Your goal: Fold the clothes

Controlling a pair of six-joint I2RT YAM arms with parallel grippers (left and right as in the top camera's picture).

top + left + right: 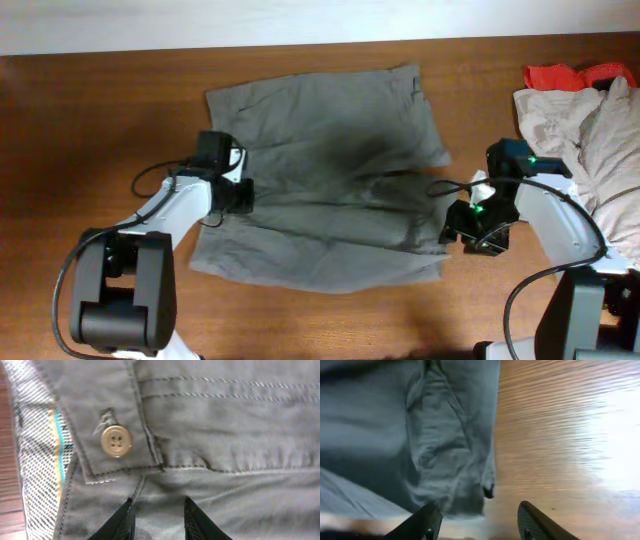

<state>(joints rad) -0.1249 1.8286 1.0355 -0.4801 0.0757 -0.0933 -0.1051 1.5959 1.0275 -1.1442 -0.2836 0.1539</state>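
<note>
The grey-olive cotton shorts [330, 180] lie spread flat on the brown wooden surface [100, 120]. The left pincer [157, 515] stands partly open over the cloth, near a beige round button [116, 441]. The right pincer [480, 520] is half open at the edge of the shorts, holding nothing.

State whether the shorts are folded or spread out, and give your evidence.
Spread, not folded: overhead, the shorts lie flat on the table, both legs side by side, lightly wrinkled.
</note>
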